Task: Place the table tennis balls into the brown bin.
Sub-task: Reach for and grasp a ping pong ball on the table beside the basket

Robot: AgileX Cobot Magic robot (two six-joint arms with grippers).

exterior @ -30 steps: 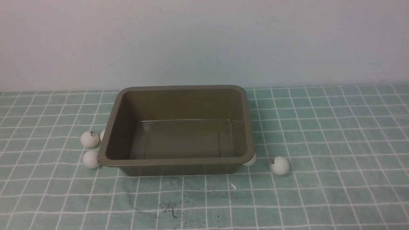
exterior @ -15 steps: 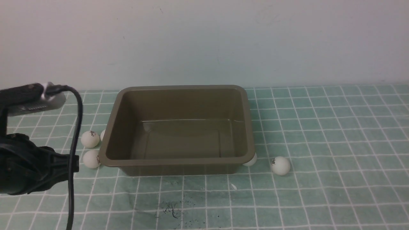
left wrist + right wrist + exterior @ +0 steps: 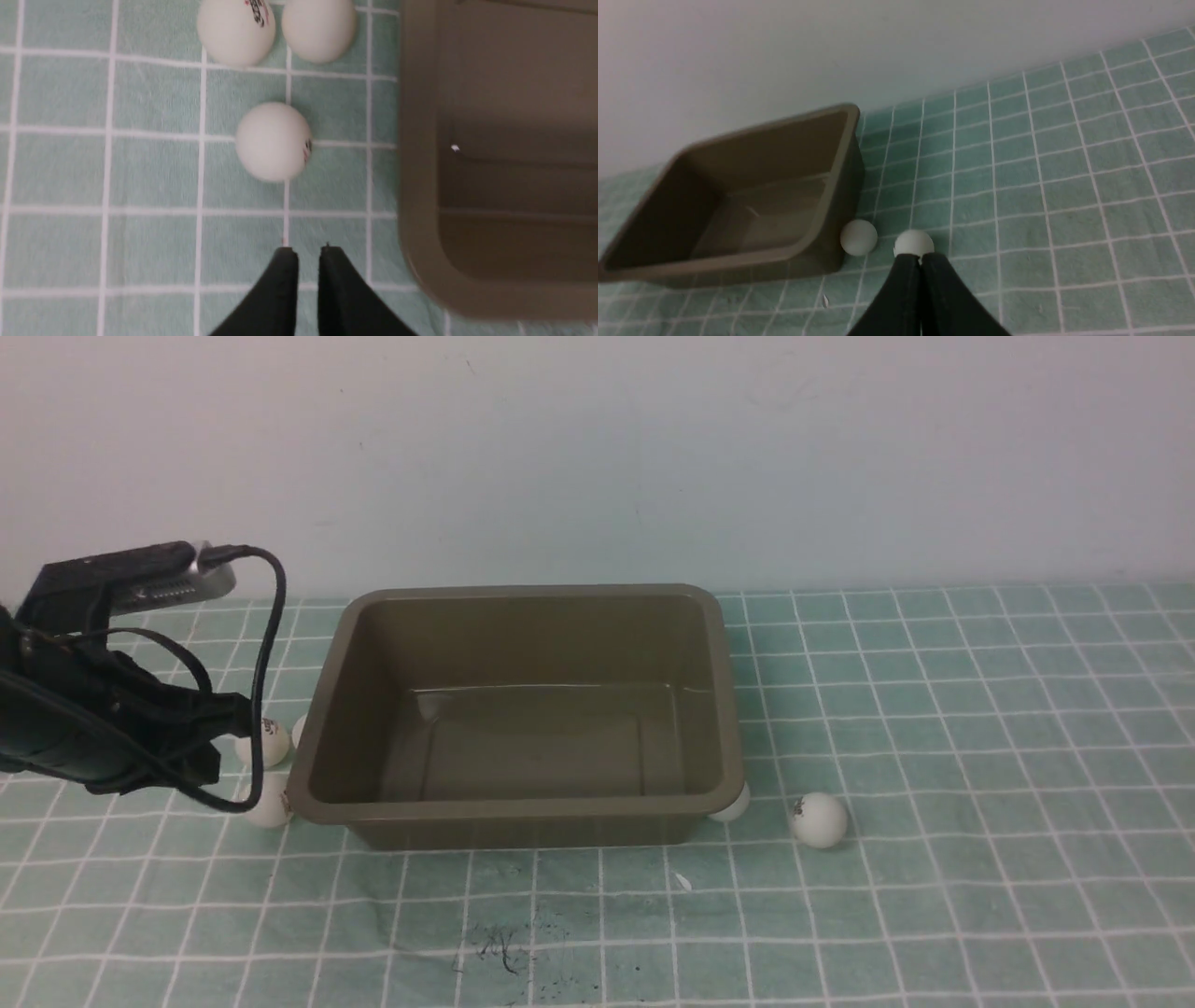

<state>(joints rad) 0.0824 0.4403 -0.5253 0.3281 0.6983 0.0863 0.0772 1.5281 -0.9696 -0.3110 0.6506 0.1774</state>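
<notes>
The brown bin [image 3: 523,807] stands mid-table with nothing in it. Left of it lie three table tennis balls: one [image 3: 269,744] half behind my left arm [image 3: 112,737], one [image 3: 271,808] by the bin's front corner, and a sliver [image 3: 298,730] behind the bin's left rim. Two more lie to the right: one [image 3: 732,805] tucked against the bin, one [image 3: 819,819] apart. In the left wrist view my left gripper [image 3: 308,252] hovers short of the nearest ball [image 3: 273,141], its tips slightly apart and holding nothing. My right gripper [image 3: 920,257] is shut, high above the table.
A green checked cloth [image 3: 934,709] covers the table, and a pale wall rises behind it. A black cable [image 3: 271,644] loops from my left wrist camera close to the bin's left rim [image 3: 411,186]. Dark ink marks [image 3: 499,947] stain the cloth in front.
My left arm has come into the front view from the left, then gone down and moved forward towards the balls beside the bin. Balls and bin have not moved.
</notes>
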